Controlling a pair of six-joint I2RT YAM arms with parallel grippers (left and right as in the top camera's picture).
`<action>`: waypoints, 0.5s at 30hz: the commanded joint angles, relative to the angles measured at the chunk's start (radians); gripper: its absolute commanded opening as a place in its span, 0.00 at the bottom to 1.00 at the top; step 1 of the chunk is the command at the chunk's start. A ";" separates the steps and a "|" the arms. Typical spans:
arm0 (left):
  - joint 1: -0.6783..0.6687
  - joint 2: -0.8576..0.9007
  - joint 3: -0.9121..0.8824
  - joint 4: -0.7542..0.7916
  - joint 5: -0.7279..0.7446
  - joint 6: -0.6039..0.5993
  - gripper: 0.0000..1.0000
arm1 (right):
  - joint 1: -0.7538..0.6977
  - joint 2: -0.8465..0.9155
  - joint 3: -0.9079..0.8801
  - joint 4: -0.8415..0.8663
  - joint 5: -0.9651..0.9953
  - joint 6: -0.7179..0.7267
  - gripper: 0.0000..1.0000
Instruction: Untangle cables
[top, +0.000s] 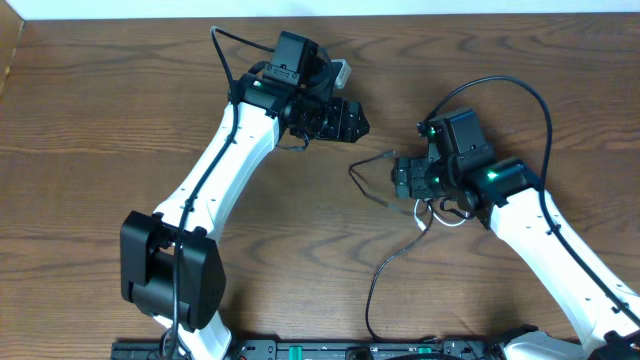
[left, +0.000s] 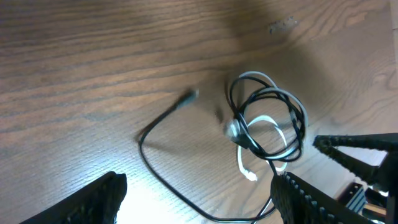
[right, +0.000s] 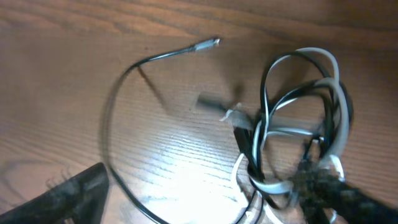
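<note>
1. Overhead view showed the tangle (top: 432, 207) of both cables lying on the wooden table (top: 120, 90), partly under the right gripper (top: 400, 180).
2. The right gripper's fingers stood wide apart and clamped nothing. In its wrist view, one finger (right: 339, 190) overlapped the tangle's edge, but I could not tell whether it touched.
3. The left gripper (top: 345, 120) hung well apart from the tangle, on the left arm's side, fingers spread and gripping nothing.
4. The black cable (left: 163, 118) ran out of the tangle in a wide curve on the table and ended in a free plug (left: 189, 95) near the tangle.
5. The white cable (left: 261, 119) looped inside the tangle, wound among black loops.
</note>
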 joint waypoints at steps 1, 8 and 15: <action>0.004 0.006 -0.011 -0.002 -0.024 0.051 0.78 | -0.035 -0.003 0.003 0.002 0.014 0.044 0.96; -0.049 0.006 -0.011 0.015 0.013 0.122 0.68 | -0.290 -0.043 0.003 -0.031 -0.021 0.146 0.96; -0.176 0.016 -0.011 0.068 -0.057 0.163 0.68 | -0.502 -0.042 0.003 -0.052 -0.162 0.064 0.95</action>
